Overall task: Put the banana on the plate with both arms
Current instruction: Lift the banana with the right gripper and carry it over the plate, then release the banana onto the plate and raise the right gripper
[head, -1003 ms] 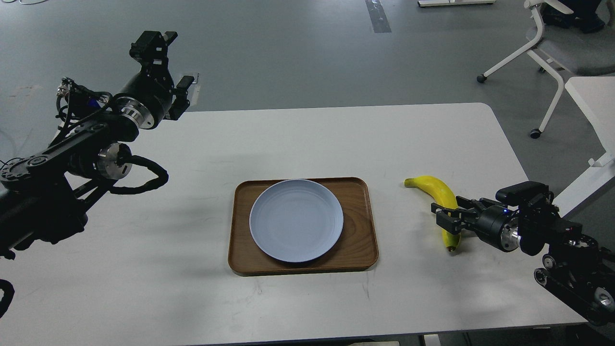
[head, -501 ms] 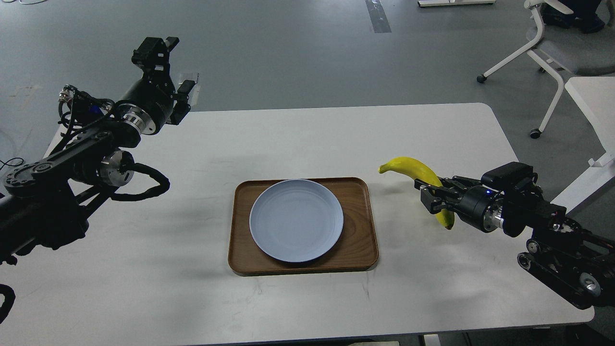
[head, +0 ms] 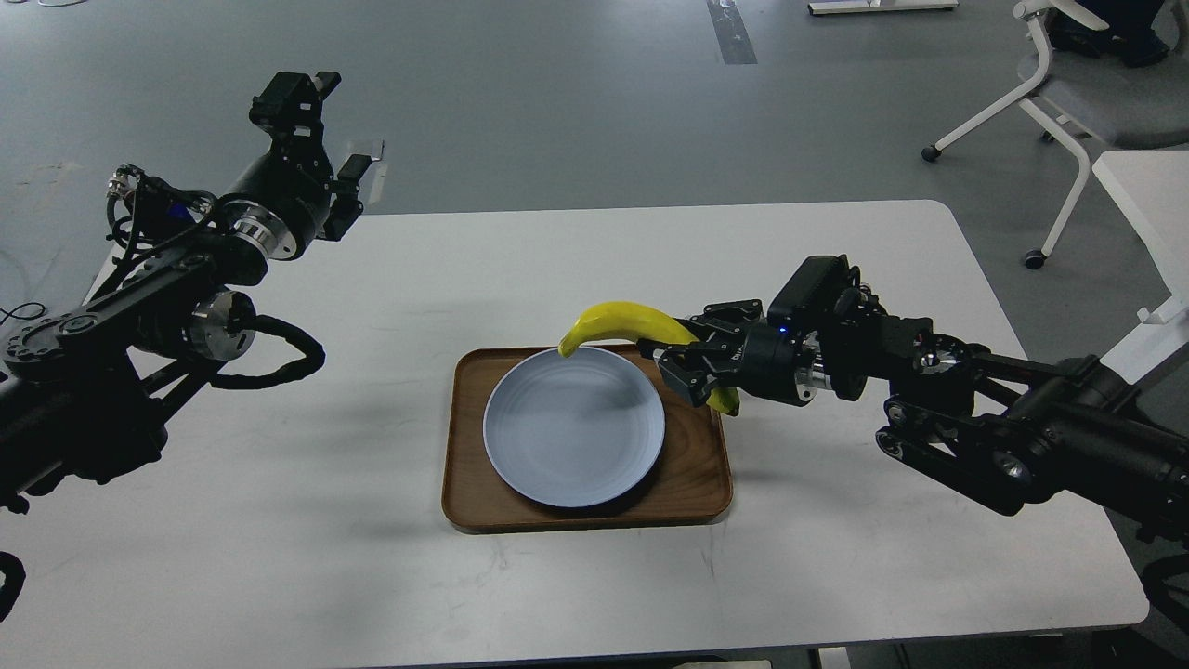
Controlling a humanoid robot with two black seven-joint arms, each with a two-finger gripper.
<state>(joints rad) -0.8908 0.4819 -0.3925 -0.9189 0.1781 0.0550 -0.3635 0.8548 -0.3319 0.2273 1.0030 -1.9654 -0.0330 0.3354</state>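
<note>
A curved yellow banana (head: 624,321) hangs in the air in my right gripper (head: 683,364), which is shut near its right end. The banana's far end reaches over the back right rim of the pale blue-grey plate (head: 573,427). The plate is bare and lies on a brown wooden tray (head: 692,474) at the table's middle. My left gripper (head: 320,130) is raised above the table's far left corner, well away from the plate, with its fingers spread and nothing between them.
The white table (head: 557,269) spreads around the tray. A white office chair (head: 1087,93) stands on the grey floor at the far right, and the corner of another white table (head: 1152,204) shows beside it.
My right gripper has lifted the banana off the table at the right and carried it left to the plate's right edge. My left arm has barely moved.
</note>
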